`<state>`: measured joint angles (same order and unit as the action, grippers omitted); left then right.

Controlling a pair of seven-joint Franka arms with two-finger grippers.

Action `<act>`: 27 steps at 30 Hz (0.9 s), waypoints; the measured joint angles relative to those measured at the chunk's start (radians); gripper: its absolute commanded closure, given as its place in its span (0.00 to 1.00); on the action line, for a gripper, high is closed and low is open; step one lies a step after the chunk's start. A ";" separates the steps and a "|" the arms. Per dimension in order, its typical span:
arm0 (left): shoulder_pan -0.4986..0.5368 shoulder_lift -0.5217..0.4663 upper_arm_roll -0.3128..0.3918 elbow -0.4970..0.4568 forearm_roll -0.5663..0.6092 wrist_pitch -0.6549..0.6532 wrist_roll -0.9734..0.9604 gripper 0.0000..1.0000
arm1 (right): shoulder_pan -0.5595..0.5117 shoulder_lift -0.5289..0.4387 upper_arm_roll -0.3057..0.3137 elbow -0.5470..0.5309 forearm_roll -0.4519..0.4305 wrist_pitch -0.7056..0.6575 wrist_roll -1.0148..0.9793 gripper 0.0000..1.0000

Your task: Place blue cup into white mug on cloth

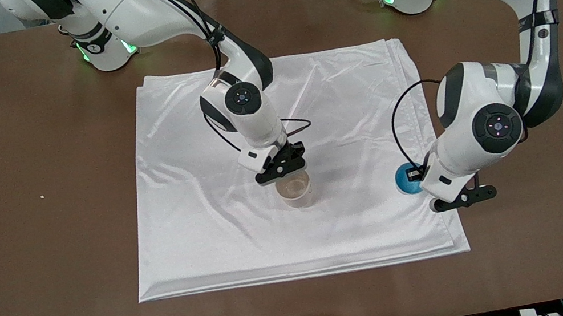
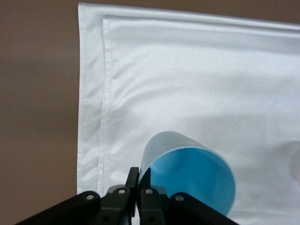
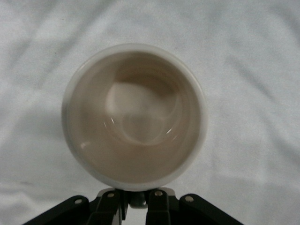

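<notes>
The white mug [image 1: 295,190] stands upright near the middle of the cloth [image 1: 195,196]. My right gripper [image 1: 284,172] comes down on it from above. In the right wrist view the mug [image 3: 134,115] is empty, and my right gripper [image 3: 137,201] is shut on the part tucked under its rim, where the handle is mostly hidden. The blue cup [image 1: 406,180] is at the cloth's edge toward the left arm's end of the table. My left gripper [image 2: 139,180] is shut on the blue cup's [image 2: 190,176] rim, one finger inside and one outside.
The brown table [image 1: 43,252] surrounds the cloth on all sides. A small pale crumb [image 1: 41,197] lies on it toward the right arm's end. The cloth's layered hem [image 2: 91,93] runs beside the blue cup.
</notes>
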<state>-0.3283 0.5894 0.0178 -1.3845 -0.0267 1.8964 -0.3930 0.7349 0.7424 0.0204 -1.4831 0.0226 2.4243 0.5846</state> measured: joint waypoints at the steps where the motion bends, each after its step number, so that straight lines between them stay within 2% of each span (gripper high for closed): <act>1: -0.003 0.000 0.000 0.000 0.000 -0.003 -0.006 1.00 | 0.000 0.002 0.000 0.000 -0.001 0.001 0.000 0.80; 4: -0.014 -0.002 -0.001 0.000 0.000 -0.009 -0.023 1.00 | 0.000 0.006 -0.001 0.000 -0.005 0.002 0.000 0.73; 5: -0.018 -0.003 -0.001 0.000 0.000 -0.010 -0.028 1.00 | 0.000 0.007 -0.002 0.000 -0.007 0.002 0.000 0.69; 6: -0.024 -0.005 -0.001 0.000 0.000 -0.011 -0.034 1.00 | 0.000 0.008 -0.003 0.000 -0.010 0.002 0.000 0.61; 7: -0.029 -0.007 -0.001 0.000 0.000 -0.011 -0.040 1.00 | 0.000 0.009 -0.004 0.000 -0.013 0.002 0.000 0.40; 8: -0.035 -0.010 -0.001 0.000 0.000 -0.012 -0.045 1.00 | -0.001 0.011 -0.006 0.000 -0.018 0.002 0.000 0.14; 9: -0.039 -0.012 -0.001 0.000 0.000 -0.013 -0.048 1.00 | -0.002 0.011 -0.006 0.000 -0.020 0.002 0.000 0.00; 20: -0.083 -0.022 -0.003 0.000 -0.017 -0.029 -0.088 1.00 | -0.013 0.016 -0.013 0.010 -0.024 -0.007 0.017 0.00; 27: -0.141 -0.023 -0.006 0.000 -0.041 -0.029 -0.158 1.00 | -0.015 -0.021 -0.015 0.045 -0.024 -0.117 0.025 0.00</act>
<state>-0.4693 0.5664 0.0120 -1.3843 -0.0677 1.8672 -0.5507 0.7201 0.7218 0.0057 -1.4380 -0.0011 2.3075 0.6092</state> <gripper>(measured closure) 0.952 0.013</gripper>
